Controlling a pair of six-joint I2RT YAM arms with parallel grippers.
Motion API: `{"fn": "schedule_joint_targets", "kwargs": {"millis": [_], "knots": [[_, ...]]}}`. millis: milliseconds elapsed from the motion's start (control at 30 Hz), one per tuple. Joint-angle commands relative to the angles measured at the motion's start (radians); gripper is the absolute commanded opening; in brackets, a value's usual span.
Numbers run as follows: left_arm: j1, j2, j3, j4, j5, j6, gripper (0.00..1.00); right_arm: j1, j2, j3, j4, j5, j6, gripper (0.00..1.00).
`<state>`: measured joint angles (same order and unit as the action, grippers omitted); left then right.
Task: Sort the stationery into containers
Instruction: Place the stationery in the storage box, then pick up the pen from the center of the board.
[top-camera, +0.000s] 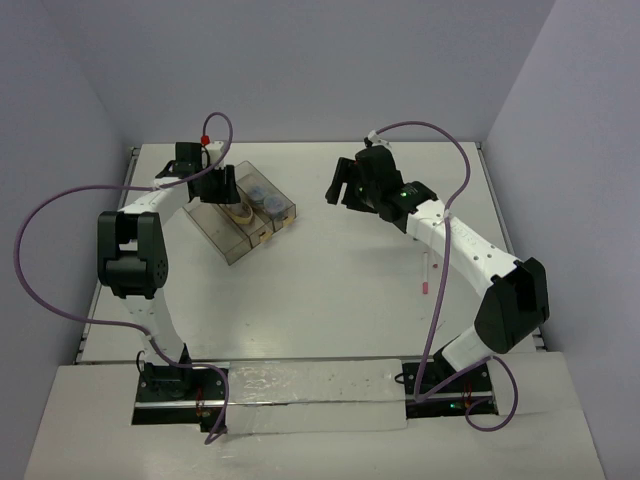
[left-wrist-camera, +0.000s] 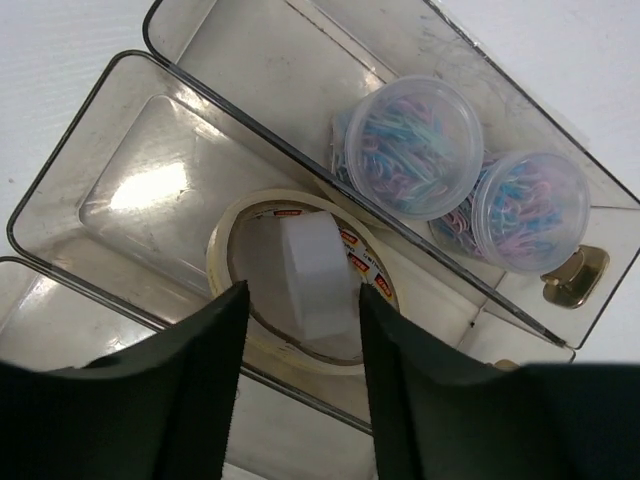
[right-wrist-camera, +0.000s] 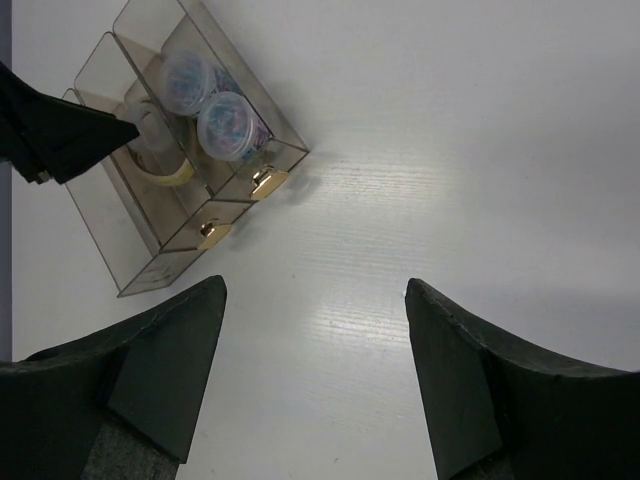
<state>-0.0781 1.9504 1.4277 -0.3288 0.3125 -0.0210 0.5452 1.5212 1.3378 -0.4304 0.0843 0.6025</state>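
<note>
L claw (left-wrist-camera: 301, 293) above tape roll (left-wrist-camera: 219, 260)

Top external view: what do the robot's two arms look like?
Both the left arm and right arm have white links with bulky black joint housings. A purple cable loops along each. The left tool and right tool are black, two-fingered. A small green light glows on the right wrist.

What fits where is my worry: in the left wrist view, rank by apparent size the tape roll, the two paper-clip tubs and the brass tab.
1. tape roll, largest.
2. left paper-clip tub and right paper-clip tub: nearly alike, so not ranked.
3. brass tab, smallest.
</note>
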Motion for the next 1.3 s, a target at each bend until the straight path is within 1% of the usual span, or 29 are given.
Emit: {"fn": "schedule_joint_targets", "kwargs": {"millis": [0, 100, 200, 233, 333, 400, 467, 533, 567, 633, 767, 867, 967, 1000, 1033, 1100, 1267], "knots": [[-0.008, -0.002, 0.063, -0.013, -0.01, 0.01, 0.76, -0.041, -0.055, -0.008, 0.022, -0.013, -0.026, 0.8], [-0.008, -0.01, 0.077, -0.015, -0.03, 0.01, 0.99, -0.092, -0.067, -0.02, -0.007, -0.023, -0.033, 0.83], [-0.006, -0.028, 0.093, -0.018, -0.031, 0.007, 0.99, -0.155, -0.095, -0.047, -0.042, 0.015, -0.048, 0.95], [-0.007, -0.041, 0.098, -0.015, -0.027, 0.005, 0.99, -0.187, -0.106, -0.064, -0.052, 0.051, -0.056, 0.98], [-0.008, -0.083, 0.105, -0.001, -0.007, -0.012, 0.99, -0.267, -0.099, -0.089, -0.129, 0.11, -0.073, 1.0], [-0.008, -0.102, 0.114, 0.0, -0.005, -0.016, 0.99, -0.325, -0.087, -0.111, -0.153, 0.118, -0.084, 1.0], [-0.008, -0.126, 0.119, 0.001, -0.01, -0.022, 0.99, -0.401, -0.069, -0.142, -0.158, 0.115, -0.108, 0.94], [-0.007, -0.157, 0.12, -0.005, -0.006, -0.017, 0.99, -0.453, -0.029, -0.159, -0.165, 0.125, -0.142, 0.77], [-0.008, -0.164, 0.117, -0.007, -0.003, -0.016, 0.99, -0.462, -0.015, -0.163, -0.175, 0.135, -0.158, 0.72], [-0.007, -0.197, 0.102, -0.013, 0.018, -0.014, 0.99, -0.484, 0.044, -0.148, -0.197, 0.161, -0.192, 0.7], [-0.007, -0.256, 0.052, -0.005, 0.057, -0.008, 0.99, -0.512, 0.146, -0.108, -0.224, 0.123, -0.241, 0.7], [-0.008, -0.287, 0.007, 0.005, 0.065, 0.007, 0.99, -0.516, 0.207, -0.091, -0.246, 0.123, -0.25, 0.7], [-0.006, -0.295, -0.01, 0.005, 0.057, 0.009, 0.99, -0.531, 0.218, -0.132, -0.234, 0.149, -0.243, 0.69], [-0.006, -0.295, -0.011, 0.003, 0.058, 0.009, 0.99, -0.539, 0.215, -0.146, -0.226, 0.147, -0.241, 0.67], [-0.006, -0.294, -0.015, 0.001, 0.062, 0.009, 0.99, -0.567, 0.211, -0.161, -0.211, 0.141, -0.236, 0.61], [-0.006, -0.29, -0.02, -0.002, 0.074, 0.01, 0.99, -0.598, 0.189, -0.191, -0.198, 0.118, -0.23, 0.57], [-0.006, -0.278, -0.027, 0.001, 0.089, 0.008, 0.99, -0.613, 0.121, -0.241, -0.195, 0.119, -0.245, 0.55]]}}
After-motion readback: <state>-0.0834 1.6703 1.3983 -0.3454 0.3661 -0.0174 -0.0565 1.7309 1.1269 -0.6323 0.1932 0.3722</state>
